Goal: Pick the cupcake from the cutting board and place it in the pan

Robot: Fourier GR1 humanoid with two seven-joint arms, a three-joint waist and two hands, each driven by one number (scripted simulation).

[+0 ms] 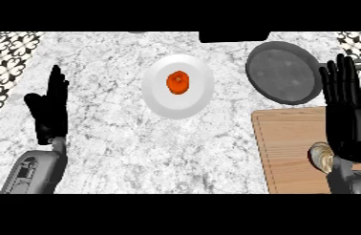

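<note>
Both hands' fingers [343, 86] are straight, holding nothing; the cupcake [321, 156] lies beside the right wrist.

- One plate [177, 87], white, between the two hands.
- One orange thing [178, 82] on it.
- One pan [284, 72].
- One board [296, 148].
- One cupcake [322, 157].
- Two hands: left [48, 110], right [343, 110].

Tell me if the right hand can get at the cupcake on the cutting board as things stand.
Probably yes. The right hand is open, fingers up, right over the cutting board, and the cupcake sits beside its wrist, partly hidden by it. Nothing else lies between them.
</note>
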